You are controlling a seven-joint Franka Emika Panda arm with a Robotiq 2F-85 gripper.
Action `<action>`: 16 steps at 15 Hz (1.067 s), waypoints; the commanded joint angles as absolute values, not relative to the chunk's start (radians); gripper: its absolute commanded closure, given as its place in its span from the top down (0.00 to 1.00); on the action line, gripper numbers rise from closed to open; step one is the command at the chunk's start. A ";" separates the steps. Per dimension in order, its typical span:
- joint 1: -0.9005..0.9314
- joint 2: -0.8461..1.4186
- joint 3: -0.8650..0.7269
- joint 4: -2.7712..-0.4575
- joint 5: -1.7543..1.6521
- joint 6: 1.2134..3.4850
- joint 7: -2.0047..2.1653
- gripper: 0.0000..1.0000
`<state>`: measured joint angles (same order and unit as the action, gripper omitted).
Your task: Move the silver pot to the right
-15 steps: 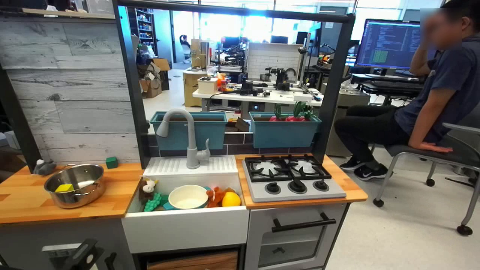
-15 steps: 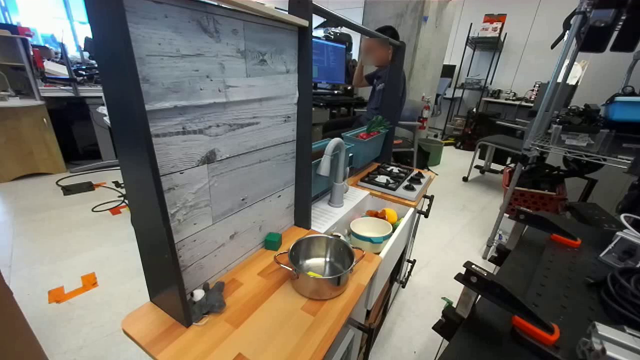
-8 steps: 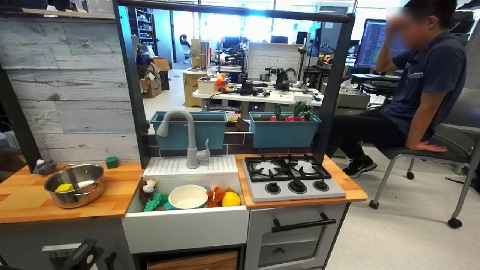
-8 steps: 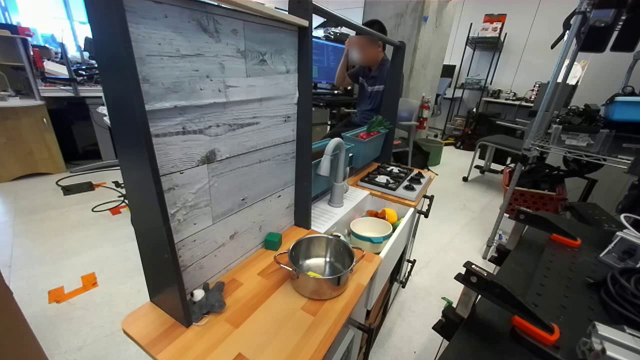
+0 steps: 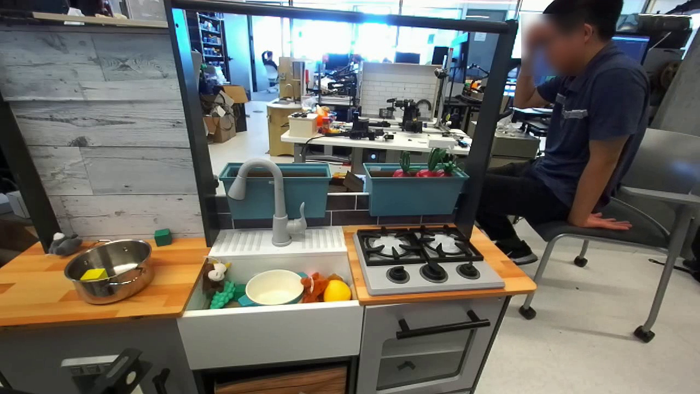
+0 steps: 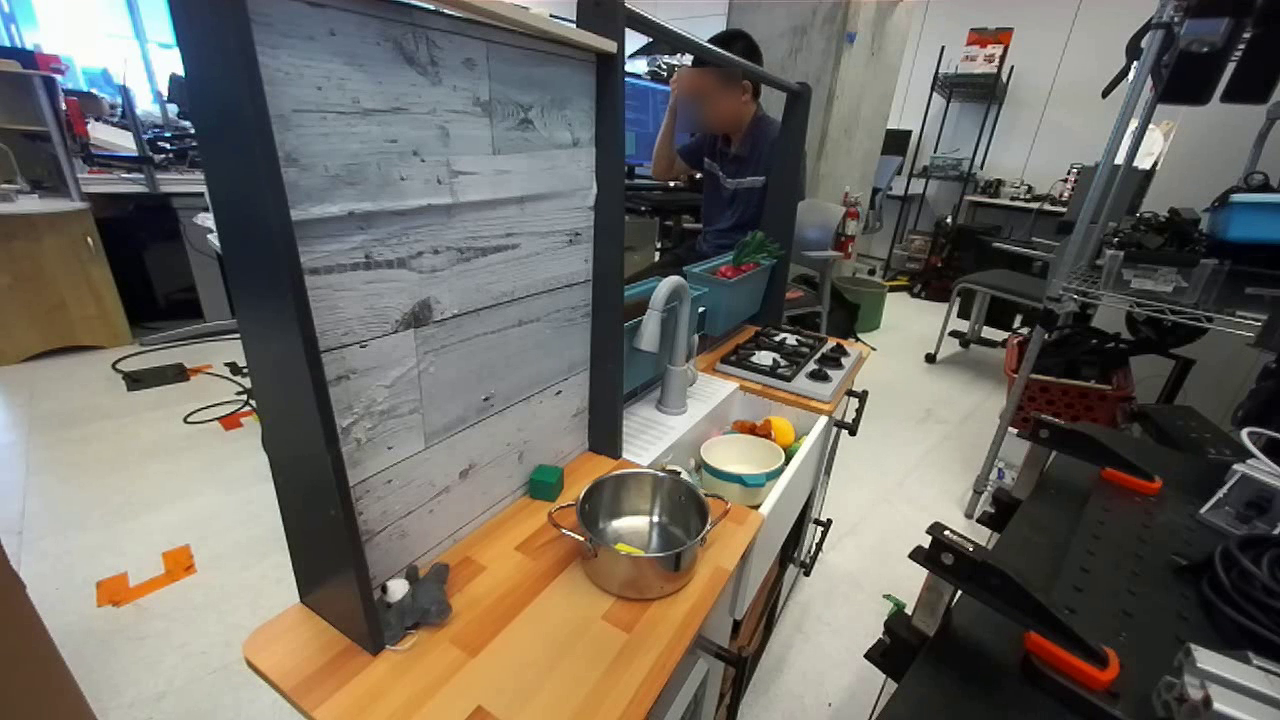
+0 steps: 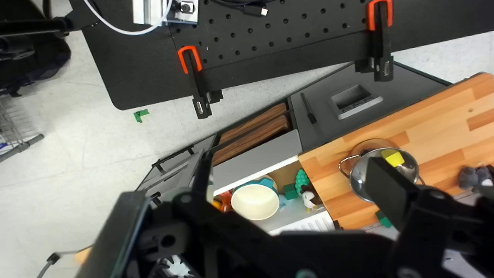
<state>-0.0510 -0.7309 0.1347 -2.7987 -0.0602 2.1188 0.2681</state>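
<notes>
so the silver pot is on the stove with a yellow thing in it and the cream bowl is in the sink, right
Not on the stove: the silver pot sits on the wooden counter across the sink from it, as both exterior views show. The yellow thing in the pot and the cream bowl in the sink are right.

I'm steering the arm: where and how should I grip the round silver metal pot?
Probably the rim nearest the white sink, straight from above: the pot stands upright, open and apparently thin-walled, and the yellow block inside lies opposite.
</notes>
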 commanded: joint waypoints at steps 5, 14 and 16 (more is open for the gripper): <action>-0.028 -0.607 0.121 -2.748 -0.056 2.210 0.230 1.00; -0.015 -0.290 0.142 -2.616 -0.078 2.478 0.229 1.00; -0.013 -0.225 0.149 -2.570 -0.093 2.487 0.240 1.00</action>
<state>-0.0191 -0.3349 0.1421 -2.6526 -0.0628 2.4639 0.2254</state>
